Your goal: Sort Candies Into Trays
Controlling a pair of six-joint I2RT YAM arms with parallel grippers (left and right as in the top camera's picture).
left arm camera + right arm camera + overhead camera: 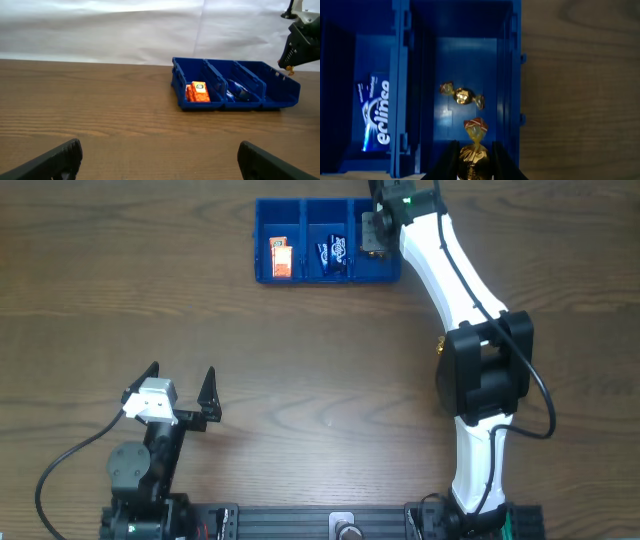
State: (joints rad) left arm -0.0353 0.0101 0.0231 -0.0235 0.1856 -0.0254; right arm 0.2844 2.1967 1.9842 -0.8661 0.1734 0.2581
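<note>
The tray [300,279] lies at the far side of the table [120,280]. Its left compartment holds two candy packs [281,258], the middle one packets [331,253], the right one a wrapped candy [462,95]. My right gripper [474,147] hangs above that right compartment, gripping a second candy [476,131]. My left gripper [182,375] is well apart, near my base.

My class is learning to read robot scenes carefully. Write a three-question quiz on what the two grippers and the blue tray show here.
1. True or false: the left gripper is shut on a candy.
2. Choose: over the blue tray, the right gripper holds A) an orange candy, B) a gold-wrapped candy, C) a blue packet.
3. Fill in: the compartment beneath it contains ___ loose gold candy.
Key: 1 false, it is open and empty; 2 B; 3 one.
</note>
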